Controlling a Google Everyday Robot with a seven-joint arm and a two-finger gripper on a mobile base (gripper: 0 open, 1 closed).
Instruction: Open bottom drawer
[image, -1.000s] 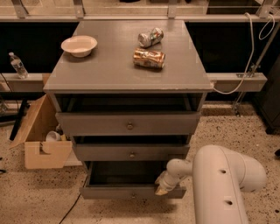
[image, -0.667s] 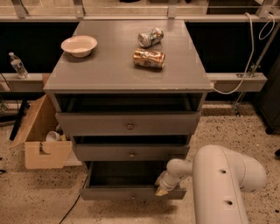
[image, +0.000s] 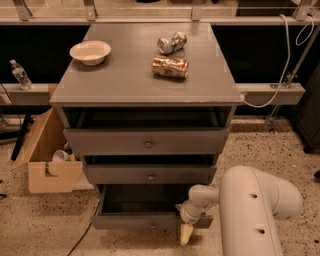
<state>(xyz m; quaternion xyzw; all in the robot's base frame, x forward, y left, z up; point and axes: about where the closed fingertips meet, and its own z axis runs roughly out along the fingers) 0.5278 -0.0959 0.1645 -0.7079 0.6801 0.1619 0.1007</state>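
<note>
Little has moved in the past second: the bottom drawer (image: 135, 221) stays pulled partway out at the foot of the cabinet (image: 145, 142), with the hand (image: 186, 233) low against the right part of its front. The hand is wide open.

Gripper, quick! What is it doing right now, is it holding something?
Gripper: low at the right end of the bottom drawer's front panel; wide open, not holding anything.
</note>
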